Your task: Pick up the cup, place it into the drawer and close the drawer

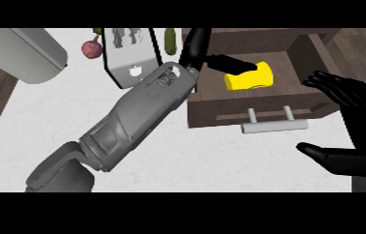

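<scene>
Looking steeply down from the head view, I see the pale speckled counter (pixel 214 165) filling most of the frame, with a big grey rounded appliance (pixel 32 54) at its upper left corner. My left forearm (pixel 136 117) crosses the counter on a diagonal from the lower left up toward the open wooden drawer (pixel 214 107), whose front carries a light grey bar handle (pixel 275 125). My left hand (pixel 214 59) hangs over the drawer's left part, open, its thumb stretched out over the yellow cup's upper left edge, not gripping it. The cup sits inside the drawer, near the middle of the compartment. My right hand (pixel 343 126) stands at the frame's right edge, just beside the drawer's right wall, fingers straight and spread, thumb apart, holding nothing. Behind my left forearm a white and grey board (pixel 132 59) lies on the counter, with a green vegetable (pixel 170 42) beside its right edge and a dark red one (pixel 91 48) on its left.
</scene>
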